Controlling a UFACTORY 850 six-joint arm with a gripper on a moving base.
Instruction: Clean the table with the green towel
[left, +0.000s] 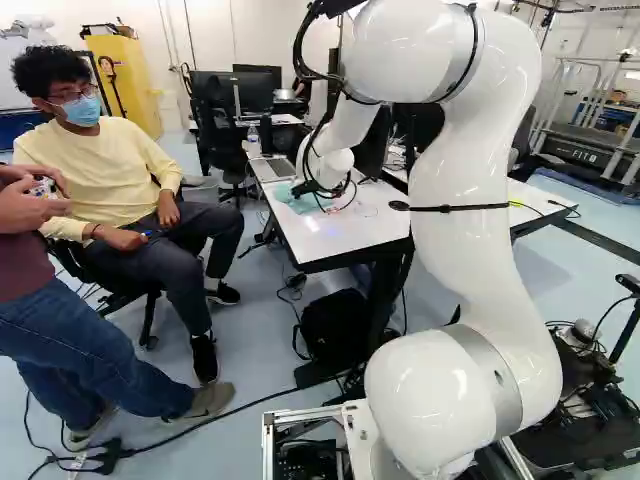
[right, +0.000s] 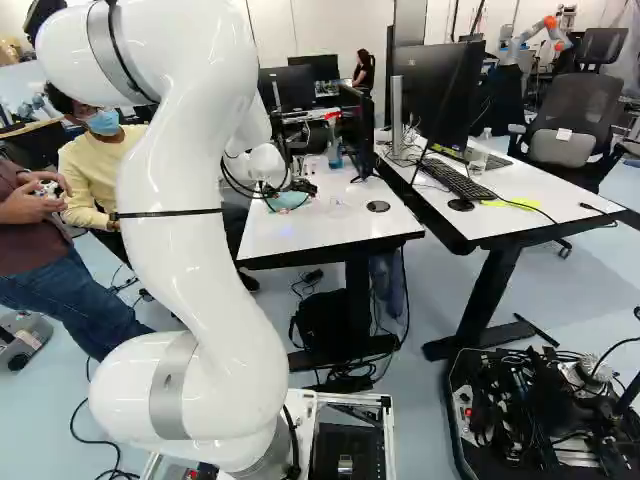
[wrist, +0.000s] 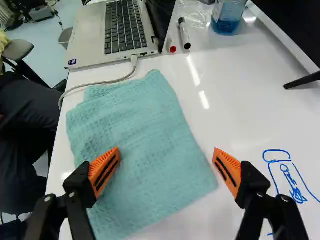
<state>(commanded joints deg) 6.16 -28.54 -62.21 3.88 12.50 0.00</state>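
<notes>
Hand (left: 310, 189) hangs spread over green towel (wrist: 145, 135), blue drawing (wrist: 295, 193) marking white table (wrist: 240, 105)

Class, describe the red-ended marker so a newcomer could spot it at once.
On the white table, find the open laptop. Near its corner, by the green towel, lies the red-ended marker, beside a black-ended marker. The red end sets it apart.
</notes>
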